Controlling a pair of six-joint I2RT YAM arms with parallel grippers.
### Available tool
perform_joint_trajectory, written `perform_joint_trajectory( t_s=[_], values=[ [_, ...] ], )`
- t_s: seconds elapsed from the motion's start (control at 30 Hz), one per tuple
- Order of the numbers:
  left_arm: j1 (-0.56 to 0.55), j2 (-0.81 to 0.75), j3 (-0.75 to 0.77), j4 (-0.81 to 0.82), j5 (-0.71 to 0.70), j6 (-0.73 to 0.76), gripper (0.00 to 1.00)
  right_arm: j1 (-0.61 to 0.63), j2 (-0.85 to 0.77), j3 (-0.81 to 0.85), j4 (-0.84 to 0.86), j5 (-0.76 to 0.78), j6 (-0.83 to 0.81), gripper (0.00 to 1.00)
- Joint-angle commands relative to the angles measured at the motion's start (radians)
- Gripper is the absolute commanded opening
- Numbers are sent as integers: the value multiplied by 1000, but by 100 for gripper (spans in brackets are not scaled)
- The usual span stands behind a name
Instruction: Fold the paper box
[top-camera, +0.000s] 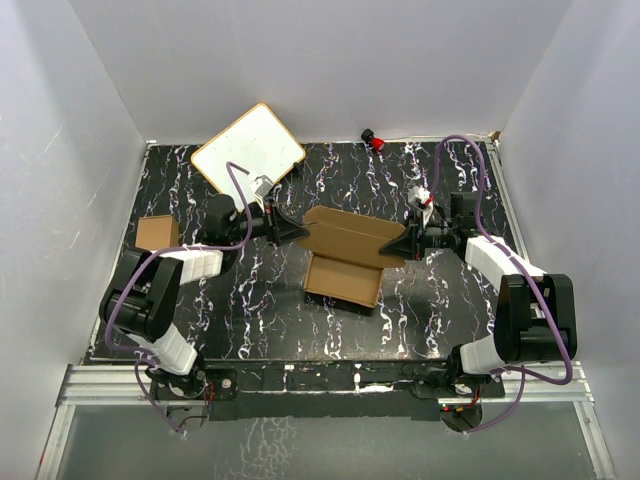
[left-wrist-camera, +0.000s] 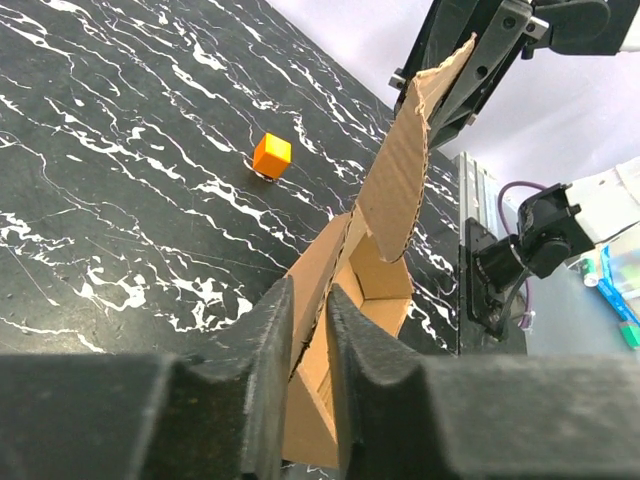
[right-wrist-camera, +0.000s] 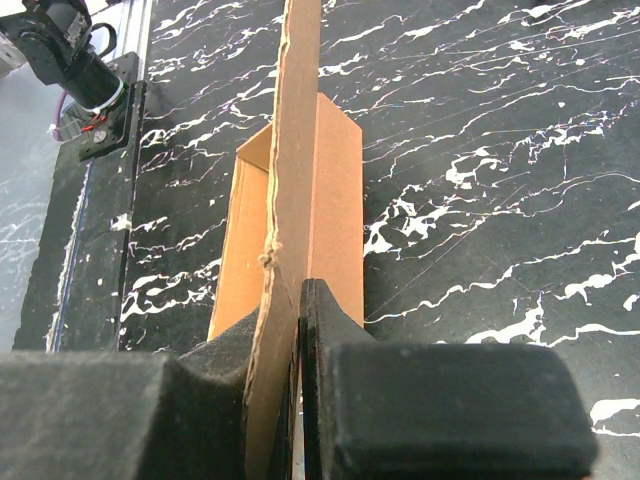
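The paper box (top-camera: 345, 250) is a brown cardboard piece held up above mid-table, half formed, with an open trough toward the front and a flat panel behind it. My left gripper (top-camera: 290, 228) is at its left end. In the left wrist view the left gripper (left-wrist-camera: 310, 295) is shut on an upright wall of the paper box (left-wrist-camera: 395, 190), whose tall flap rises toward the right arm. My right gripper (top-camera: 400, 243) is at the box's right end. The right wrist view shows the right gripper (right-wrist-camera: 292, 300) shut on a thin edge-on panel of the paper box (right-wrist-camera: 300, 150).
A white board with a tan rim (top-camera: 248, 148) lies at the back left. Another small brown carton (top-camera: 157, 232) sits at the left edge by the left arm. A small red object (top-camera: 375, 140) rests at the back wall. An orange cube (left-wrist-camera: 271, 155) stands on the table.
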Motion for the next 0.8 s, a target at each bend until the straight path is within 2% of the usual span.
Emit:
perform_joint_trajectory(
  t_s=[0.0, 0.13, 0.27, 0.57, 0.77],
  values=[
    [5, -11, 12, 72, 38, -11, 13, -2, 5, 50, 28, -53, -34, 10],
    [4, -35, -5, 76, 24, -2, 1, -2, 6, 53, 25, -52, -36, 11],
    [4, -82, -42, 57, -9, 37, 0, -3, 8, 65, 6, -49, -47, 13],
    [5, -252, -209, 55, -151, 90, 0, -36, 1, 113, -125, -48, -150, 47],
    [4, -387, -311, 41, -256, 81, 0, -114, -6, 170, -226, -20, -188, 53]
  ],
)
